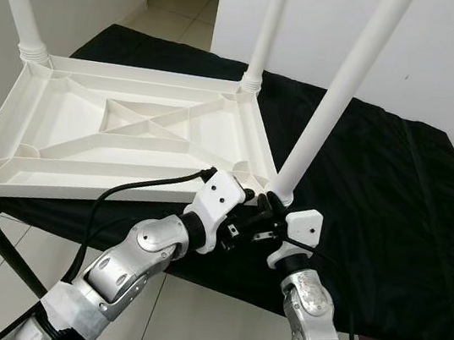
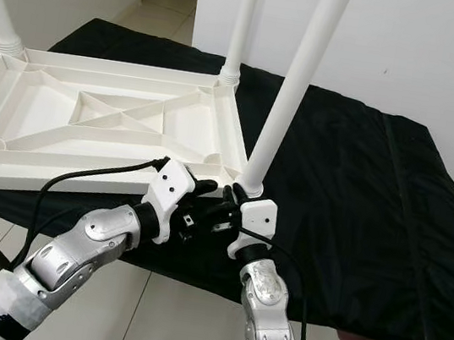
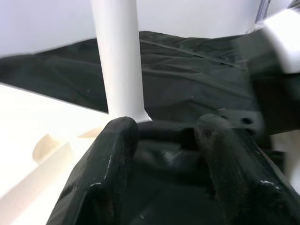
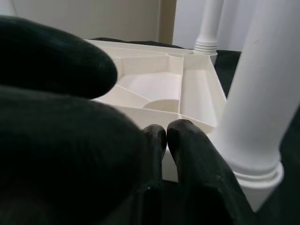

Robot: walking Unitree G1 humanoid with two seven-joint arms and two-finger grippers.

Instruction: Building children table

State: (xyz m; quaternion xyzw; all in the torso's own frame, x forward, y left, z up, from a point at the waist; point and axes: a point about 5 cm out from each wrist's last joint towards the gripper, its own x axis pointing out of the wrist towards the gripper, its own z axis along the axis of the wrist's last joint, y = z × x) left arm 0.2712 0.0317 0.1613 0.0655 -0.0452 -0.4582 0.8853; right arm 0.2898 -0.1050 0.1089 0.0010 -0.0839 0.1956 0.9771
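Both silver arms reach forward and upward from the bottom of the head views, forearms converging until the two wrists nearly meet; the left gripper [image 1: 242, 211] angles in from the left, its white wrist housing tilted toward the right arm, a black cable looping back along the forearm; its two black fingers [image 3: 112, 154] stand apart in the left wrist view; the right gripper [image 1: 267, 214] rises almost vertically on its segmented forearm, white housing turned left; its fingers [image 4: 183, 140] lie pressed together at the tips in the right wrist view.
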